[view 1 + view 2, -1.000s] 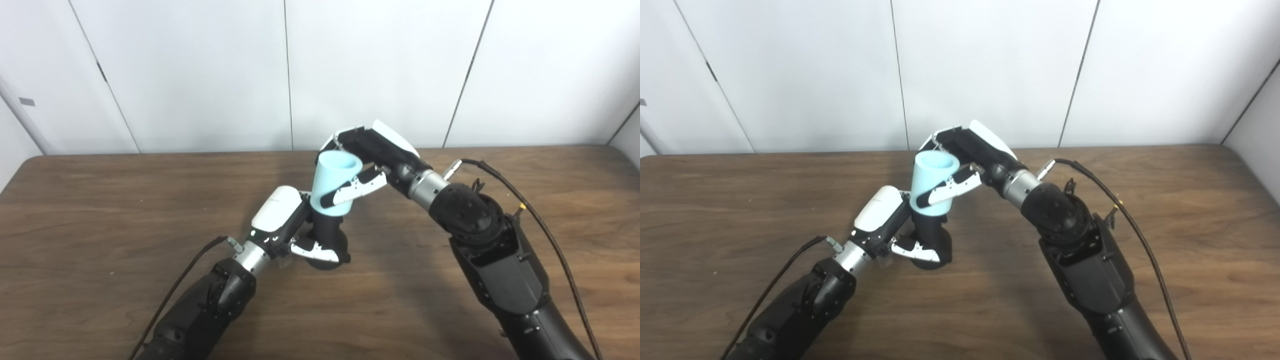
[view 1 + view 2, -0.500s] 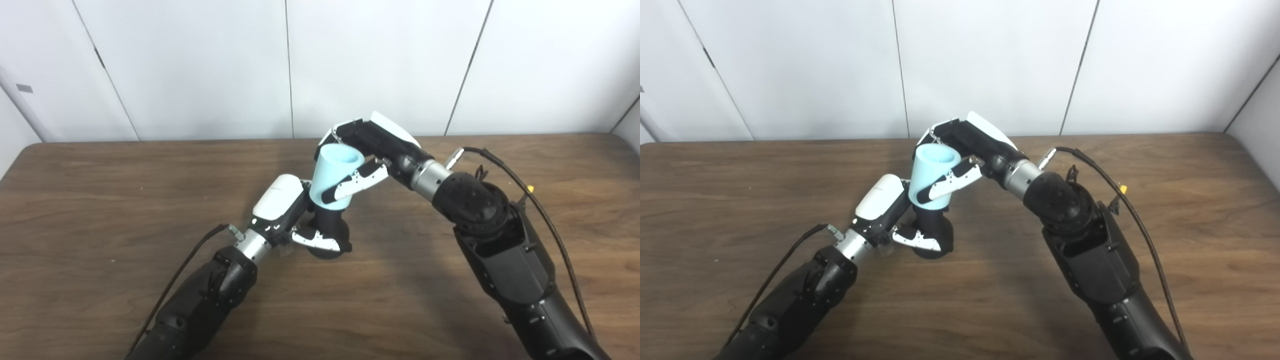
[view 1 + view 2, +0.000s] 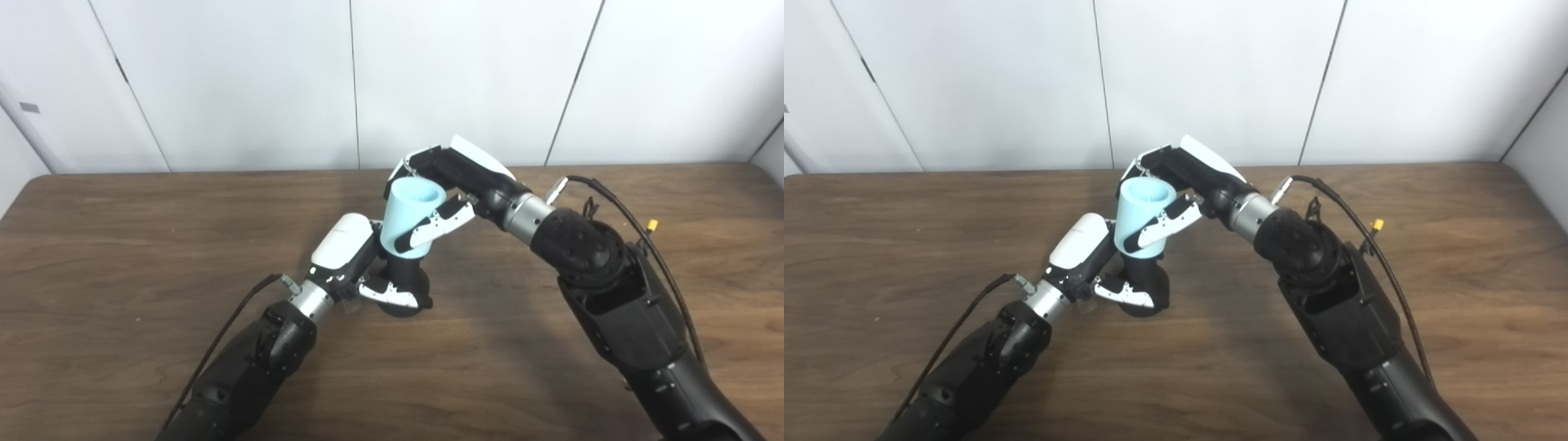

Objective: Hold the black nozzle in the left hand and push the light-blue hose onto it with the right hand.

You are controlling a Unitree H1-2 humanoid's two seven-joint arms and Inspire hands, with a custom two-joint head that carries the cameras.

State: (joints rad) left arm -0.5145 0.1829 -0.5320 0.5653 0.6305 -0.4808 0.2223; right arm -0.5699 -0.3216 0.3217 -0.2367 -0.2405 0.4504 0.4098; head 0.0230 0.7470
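The black nozzle [image 3: 404, 285] stands upright on the table near its middle, wide base down. My left hand [image 3: 352, 260] is shut on its base from the left, the thumb wrapped across the front. The light-blue hose [image 3: 410, 217], a short wide tube with its open end up, sits on top of the nozzle and tilts slightly right. My right hand [image 3: 456, 184] is shut on the hose from behind and the right, the thumb across its front. The nozzle's top is hidden inside the hose. Both also show in the right eye view: the nozzle [image 3: 1145, 285] and the hose [image 3: 1144, 217].
The brown wooden table [image 3: 122, 245] spreads to both sides. A white panelled wall [image 3: 245, 79] runs behind its far edge. Black cables [image 3: 625, 211] trail from both forearms over the table.
The camera tilted over the first half second, shifting the whole picture. The hose sits slightly lower on the nozzle. Both hands keep their holds.
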